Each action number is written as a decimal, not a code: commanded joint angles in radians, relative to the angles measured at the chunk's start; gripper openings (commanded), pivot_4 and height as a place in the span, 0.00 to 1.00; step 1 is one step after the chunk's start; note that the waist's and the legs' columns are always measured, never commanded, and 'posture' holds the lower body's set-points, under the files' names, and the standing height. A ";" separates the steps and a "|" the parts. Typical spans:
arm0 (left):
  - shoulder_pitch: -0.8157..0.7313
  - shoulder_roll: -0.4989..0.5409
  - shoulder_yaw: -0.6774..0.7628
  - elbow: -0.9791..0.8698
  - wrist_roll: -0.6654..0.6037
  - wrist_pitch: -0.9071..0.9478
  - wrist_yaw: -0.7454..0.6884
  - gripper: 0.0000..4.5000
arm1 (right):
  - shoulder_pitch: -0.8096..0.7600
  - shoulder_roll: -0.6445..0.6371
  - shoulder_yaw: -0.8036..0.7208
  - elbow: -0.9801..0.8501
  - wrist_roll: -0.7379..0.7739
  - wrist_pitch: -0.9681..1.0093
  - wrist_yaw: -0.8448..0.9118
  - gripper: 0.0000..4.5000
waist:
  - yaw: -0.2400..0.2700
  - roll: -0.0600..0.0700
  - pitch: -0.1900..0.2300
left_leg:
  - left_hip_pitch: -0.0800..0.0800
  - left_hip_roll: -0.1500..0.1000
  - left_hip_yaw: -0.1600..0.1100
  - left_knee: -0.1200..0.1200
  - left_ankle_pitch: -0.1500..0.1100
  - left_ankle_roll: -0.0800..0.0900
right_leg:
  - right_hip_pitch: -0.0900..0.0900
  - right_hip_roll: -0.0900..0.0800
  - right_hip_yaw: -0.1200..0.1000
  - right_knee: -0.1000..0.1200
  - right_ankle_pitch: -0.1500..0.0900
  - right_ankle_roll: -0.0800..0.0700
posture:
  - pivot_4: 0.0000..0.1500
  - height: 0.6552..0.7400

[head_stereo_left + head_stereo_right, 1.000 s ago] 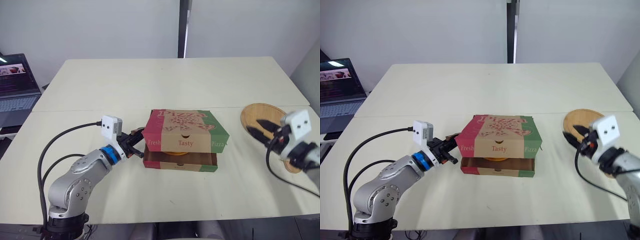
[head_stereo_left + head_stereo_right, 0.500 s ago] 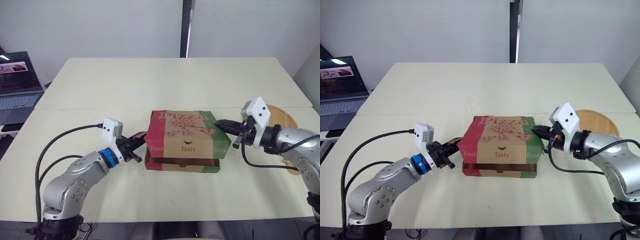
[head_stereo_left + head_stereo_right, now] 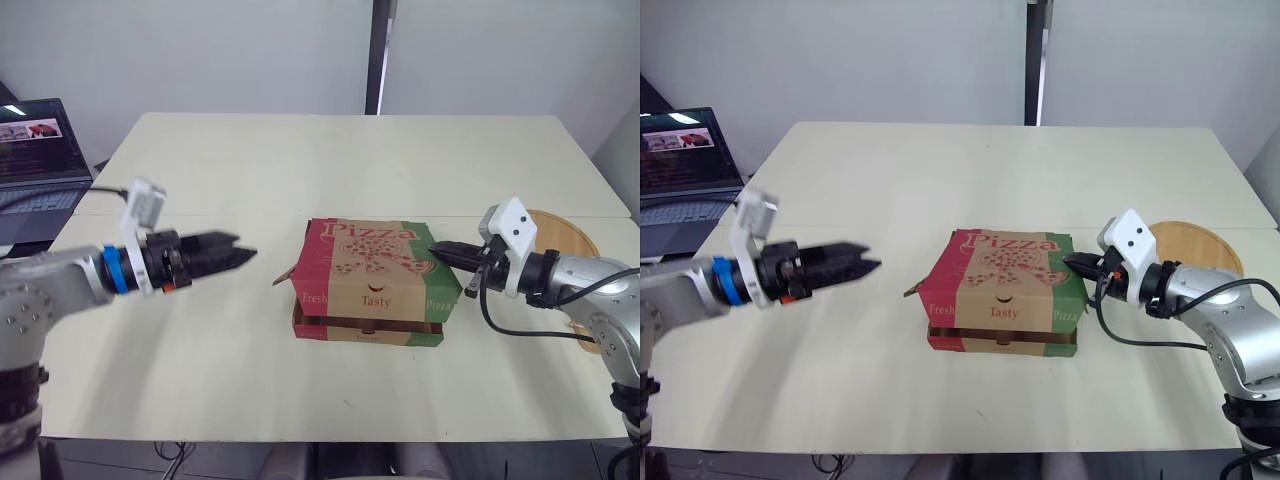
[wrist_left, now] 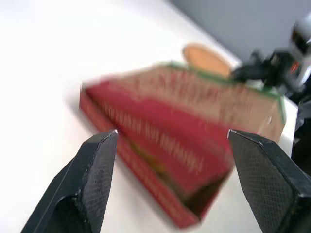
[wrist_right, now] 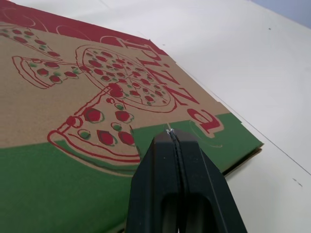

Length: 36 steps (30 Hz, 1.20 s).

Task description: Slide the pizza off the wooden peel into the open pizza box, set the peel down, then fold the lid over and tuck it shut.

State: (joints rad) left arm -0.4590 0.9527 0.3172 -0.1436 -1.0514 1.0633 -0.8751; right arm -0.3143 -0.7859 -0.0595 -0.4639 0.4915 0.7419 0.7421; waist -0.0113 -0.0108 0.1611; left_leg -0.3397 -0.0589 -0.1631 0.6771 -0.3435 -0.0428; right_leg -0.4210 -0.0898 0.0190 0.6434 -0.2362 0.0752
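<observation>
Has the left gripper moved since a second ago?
Yes. The left gripper has drawn back leftward from the left side of the pizza box and now hangs clear of it.

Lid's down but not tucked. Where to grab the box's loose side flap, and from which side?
Pinch the side flap by its free outer tip, coming in from the robot's left. It juts out beyond the pizza box wall, thin and unobstructed, and the open left gripper faces it.

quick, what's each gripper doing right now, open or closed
Left gripper: open, holding nothing, apart from the pizza box.
Right gripper: shut, holding nothing, fingers over the box's green side.
</observation>
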 commanded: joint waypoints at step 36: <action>-0.375 -0.299 -0.563 0.248 0.614 -0.478 -0.436 0.01 | 0.178 -0.104 -0.024 -0.005 0.024 -0.158 0.248 0.00 | -0.017 -0.001 0.001 | -0.006 0.000 -0.001 0.002 0.000 0.000 | -0.004 0.000 -0.001 0.000 0.000 0.000 | 1.00 1.00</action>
State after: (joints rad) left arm -0.8051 0.6599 -0.2857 0.1156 -0.4258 0.5795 -1.3022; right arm -0.1153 -0.8851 -0.0719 -0.4224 0.4646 0.5454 0.9780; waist -0.0286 -0.0115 0.1618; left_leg -0.3456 -0.0592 -0.1645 0.6797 -0.3433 -0.0429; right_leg -0.4249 -0.0901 0.0179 0.6438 -0.2360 0.0756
